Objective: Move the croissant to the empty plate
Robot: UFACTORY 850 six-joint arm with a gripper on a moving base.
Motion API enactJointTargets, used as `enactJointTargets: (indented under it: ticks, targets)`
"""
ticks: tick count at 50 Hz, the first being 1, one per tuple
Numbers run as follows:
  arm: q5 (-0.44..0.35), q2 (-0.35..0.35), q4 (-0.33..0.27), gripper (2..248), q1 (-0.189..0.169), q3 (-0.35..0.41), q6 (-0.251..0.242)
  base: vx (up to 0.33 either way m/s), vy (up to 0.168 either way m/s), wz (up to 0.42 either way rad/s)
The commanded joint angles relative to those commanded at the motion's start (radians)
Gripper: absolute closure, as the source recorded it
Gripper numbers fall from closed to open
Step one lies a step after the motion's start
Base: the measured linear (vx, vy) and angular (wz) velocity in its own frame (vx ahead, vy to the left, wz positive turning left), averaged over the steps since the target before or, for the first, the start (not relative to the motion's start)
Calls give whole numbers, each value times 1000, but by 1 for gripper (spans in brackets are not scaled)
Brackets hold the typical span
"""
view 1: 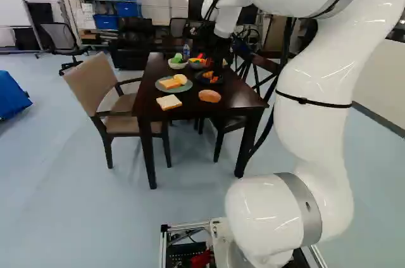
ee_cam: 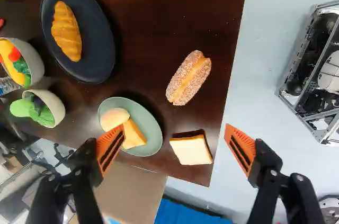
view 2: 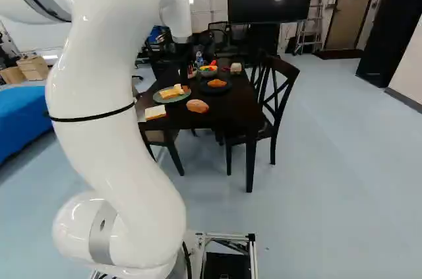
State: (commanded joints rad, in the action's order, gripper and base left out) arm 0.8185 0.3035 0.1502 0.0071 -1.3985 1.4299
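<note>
My gripper (view 1: pixel 221 50) hangs over the dark table in the left base view. In the wrist view the gripper (ee_cam: pixel 175 148) is open, its orange-padded fingers wide apart above the table with nothing gripped. The croissant (ee_cam: pixel 67 31) lies on a dark round plate (ee_cam: pixel 105 57), well ahead of the fingers and off to one side; it also shows as a small golden shape (view 2: pixel 216 83) in the right base view. A green plate (ee_cam: pixel 144 115), nearer the fingers, holds a round bun and a yellow-orange piece. No empty plate shows.
A sugared long bun (ee_cam: pixel 188 78) and a white bread slice (ee_cam: pixel 192 151) lie on the table (ee_cam: pixel 159 17). Two bowls of toy food (ee_cam: pixel 36 62) (ee_cam: pixel 59 110) stand beyond the plates. Chairs (view 1: pixel 95 81) (view 2: pixel 280 88) flank the table.
</note>
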Motion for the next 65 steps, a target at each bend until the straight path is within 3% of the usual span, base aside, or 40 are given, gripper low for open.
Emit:
enactJointTargets:
  ticks: [36, 65]
  targets:
    - [-12, -4, -1, 3, 0, 9, -10, -3, 6, 2]
    - [-107, -37, -10, 3, 0, 83, -91, 0, 0, 0]
